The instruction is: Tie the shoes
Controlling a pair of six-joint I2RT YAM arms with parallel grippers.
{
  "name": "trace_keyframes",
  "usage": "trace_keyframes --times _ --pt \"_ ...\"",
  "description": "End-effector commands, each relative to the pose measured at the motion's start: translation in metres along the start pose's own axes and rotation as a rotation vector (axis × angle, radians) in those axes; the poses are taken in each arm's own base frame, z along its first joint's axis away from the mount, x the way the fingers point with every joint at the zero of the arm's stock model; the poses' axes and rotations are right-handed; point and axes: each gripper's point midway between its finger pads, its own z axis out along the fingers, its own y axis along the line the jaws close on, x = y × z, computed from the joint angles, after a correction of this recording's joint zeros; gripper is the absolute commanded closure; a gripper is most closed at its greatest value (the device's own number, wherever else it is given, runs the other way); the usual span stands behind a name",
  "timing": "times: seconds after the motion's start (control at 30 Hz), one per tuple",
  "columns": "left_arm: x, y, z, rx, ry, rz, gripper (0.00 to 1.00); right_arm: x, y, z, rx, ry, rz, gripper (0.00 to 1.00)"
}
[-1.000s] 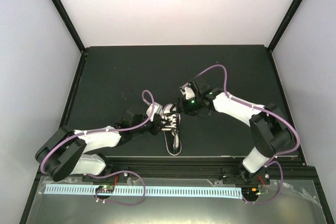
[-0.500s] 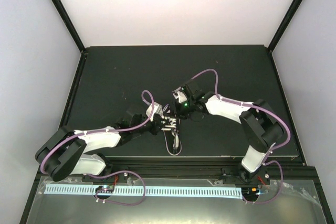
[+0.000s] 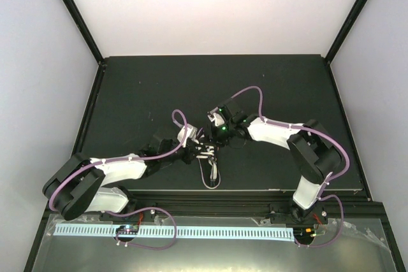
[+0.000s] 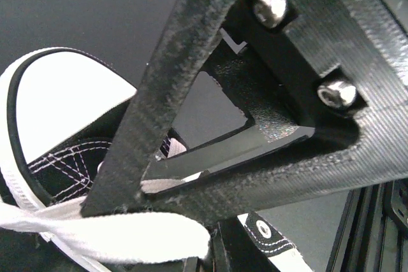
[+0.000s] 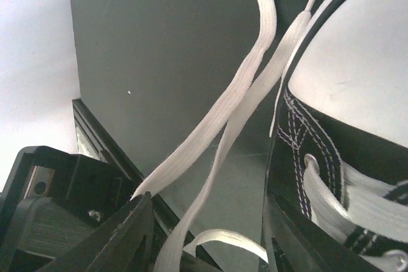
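Observation:
The shoe (image 3: 211,169), a small black sneaker with a white rim, lies near the table's front middle. My left gripper (image 3: 198,151) sits against the shoe's left side, shut on a white lace (image 4: 95,230) that loops out from its fingertips (image 4: 191,221); the shoe's black canvas (image 4: 67,160) lies just behind. My right gripper (image 3: 216,137) hovers at the shoe's far end. In the right wrist view its jaws (image 5: 207,234) stand open, with two white lace strands (image 5: 236,106) running between them. The shoe's eyelet side (image 5: 319,157) is close by the right finger (image 5: 290,234).
The black table mat (image 3: 146,93) is bounded by black frame posts (image 3: 73,11) and a front rail (image 3: 242,199). Purple cables (image 3: 180,119) arc above both wrists. White walls surround the workspace.
My right arm has swung left and nearer to the shoe, bringing its jaws around the lace strands, and its jaws have narrowed somewhat. The left arm and shoe have stayed put.

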Motion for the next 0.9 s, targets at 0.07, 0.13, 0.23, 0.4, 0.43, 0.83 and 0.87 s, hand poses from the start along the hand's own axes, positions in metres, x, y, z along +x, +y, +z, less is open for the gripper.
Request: trace_keyframes --times 0.07,0.13,0.23,0.4,0.43,0.83,0.87 --pt "-0.011 -0.004 -0.001 0.01 -0.046 0.042 0.98 0.01 0.014 0.01 -0.071 0.062 -0.002 0.52" --pt "-0.011 -0.004 -0.001 0.008 -0.044 0.043 0.98 0.013 0.016 0.01 -0.087 0.072 0.002 0.55" --pt "-0.01 -0.003 -0.001 0.004 -0.043 0.041 0.99 0.014 0.02 0.009 -0.107 0.078 0.002 0.72" --pt "-0.011 0.0 -0.002 -0.018 -0.048 0.034 0.99 0.008 0.026 -0.001 -0.105 0.039 -0.016 0.98" --pt "-0.011 0.002 -0.002 -0.024 -0.048 0.033 0.98 0.005 0.026 -0.005 -0.099 0.017 -0.02 0.98" --pt "-0.02 -0.004 0.005 0.008 -0.052 0.035 0.98 0.024 0.005 -0.081 0.129 -0.212 -0.118 0.98" --pt "-0.02 -0.005 0.006 0.012 -0.051 0.037 0.99 0.034 -0.008 -0.078 0.155 -0.195 -0.099 0.98"
